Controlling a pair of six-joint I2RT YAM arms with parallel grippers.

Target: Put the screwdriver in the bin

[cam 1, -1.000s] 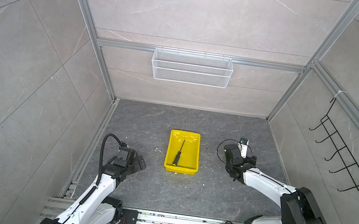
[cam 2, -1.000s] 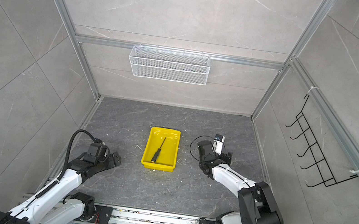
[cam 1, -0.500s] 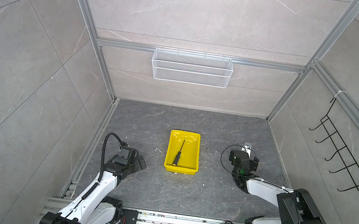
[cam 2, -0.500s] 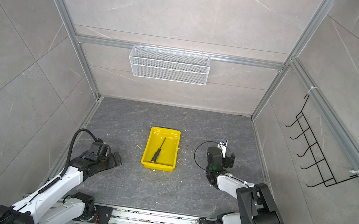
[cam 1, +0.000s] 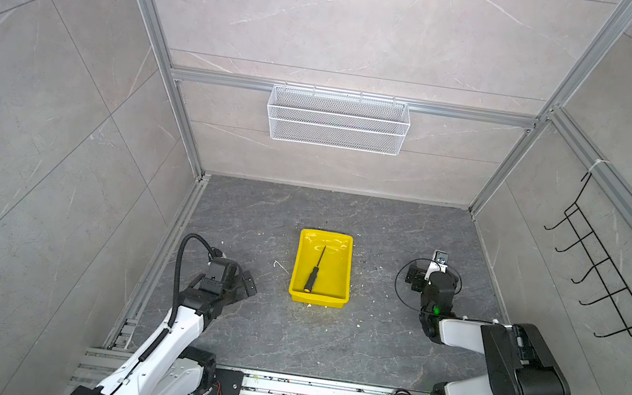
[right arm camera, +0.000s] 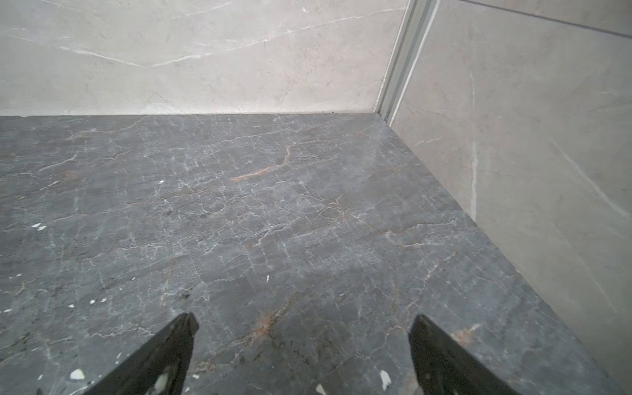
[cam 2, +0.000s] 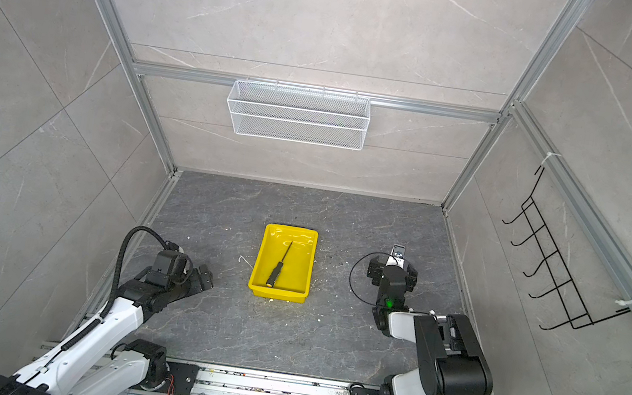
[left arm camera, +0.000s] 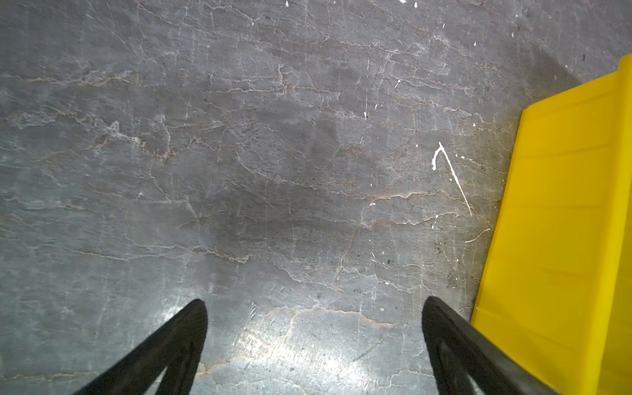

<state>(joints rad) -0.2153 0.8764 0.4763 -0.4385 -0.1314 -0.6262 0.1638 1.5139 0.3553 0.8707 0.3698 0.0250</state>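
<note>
Claws both hang low over the desk [cam 1: 328, 334], arms folded: my left claw [left arm camera: 313, 304] just beside the bin [cam 1: 343, 261], my right claw [right arm camera: 304, 318] well off its other side. Both gape wide, holding nothing. One screwdriver [cam 1: 315, 269] lies slantwise inside the one bin.

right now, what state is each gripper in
Left gripper: open, holding nothing.
Right gripper: open, holding nothing.

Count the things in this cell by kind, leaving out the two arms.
screwdriver: 1
bin: 1
basket: 1
hook rack: 1
Total: 4
</note>
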